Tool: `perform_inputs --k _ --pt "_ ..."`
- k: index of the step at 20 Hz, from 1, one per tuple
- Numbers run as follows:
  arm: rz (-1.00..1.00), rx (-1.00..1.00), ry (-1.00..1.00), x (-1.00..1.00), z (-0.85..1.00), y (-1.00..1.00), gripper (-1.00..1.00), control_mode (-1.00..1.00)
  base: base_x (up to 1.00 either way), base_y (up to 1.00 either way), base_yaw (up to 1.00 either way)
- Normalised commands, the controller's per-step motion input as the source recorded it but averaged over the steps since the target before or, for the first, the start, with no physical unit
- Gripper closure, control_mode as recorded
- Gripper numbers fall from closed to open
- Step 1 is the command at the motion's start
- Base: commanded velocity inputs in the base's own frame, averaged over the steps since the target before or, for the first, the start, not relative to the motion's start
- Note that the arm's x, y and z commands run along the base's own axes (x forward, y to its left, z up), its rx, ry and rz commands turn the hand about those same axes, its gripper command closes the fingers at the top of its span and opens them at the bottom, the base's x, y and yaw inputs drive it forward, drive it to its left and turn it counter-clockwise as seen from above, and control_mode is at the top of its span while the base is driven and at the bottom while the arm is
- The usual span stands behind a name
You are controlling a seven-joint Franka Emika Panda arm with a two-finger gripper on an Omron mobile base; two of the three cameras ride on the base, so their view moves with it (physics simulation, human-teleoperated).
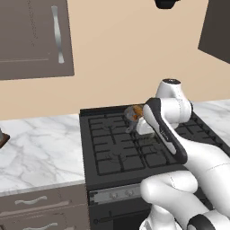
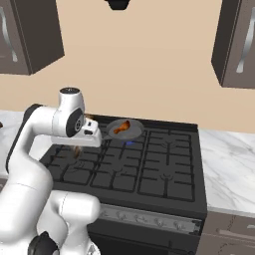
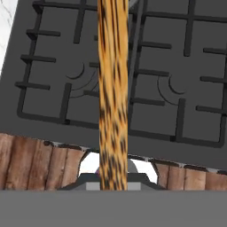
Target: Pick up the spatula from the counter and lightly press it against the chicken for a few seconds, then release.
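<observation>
Firmly clamped in the gripper (image 3: 113, 176), the spatula (image 3: 113, 88) extends ahead over the stove (image 3: 186, 57).

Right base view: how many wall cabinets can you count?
2. The left cabinet hangs at the upper left, the right cabinet at the upper right. Others may lie outside the frame.

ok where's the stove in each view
left base view: stove in the centre.
right base view: stove centre and lower right.
hand view: stove in the upper two thirds, behind the spatula.
shared landmark: its black grates.
</observation>
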Motion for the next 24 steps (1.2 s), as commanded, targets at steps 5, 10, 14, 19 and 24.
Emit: perform_inputs --k 5,10,14,19,24 --pt "0.21 -0.08 -0.07 0.02 0.00 -0.36 1.00 -1.00 0.00 0.00 0.00" --pt "0.17 -0.09 -0.14 0.00 0.00 -0.52 1.00 -1.00 0.00 0.00 0.00" --pt "0.12 0.03 -0.12 0.00 0.00 -0.76 1.00 -1.00 0.00 0.00 0.00" --pt "0.08 0.10 0.00 0.24 0.00 -0.69 1.00 -1.00 0.00 0.00 0.00" --pt "0.07 0.07 0.00 0.42 0.00 -0.49 1.00 -1.00 0.00 0.00 0.00"
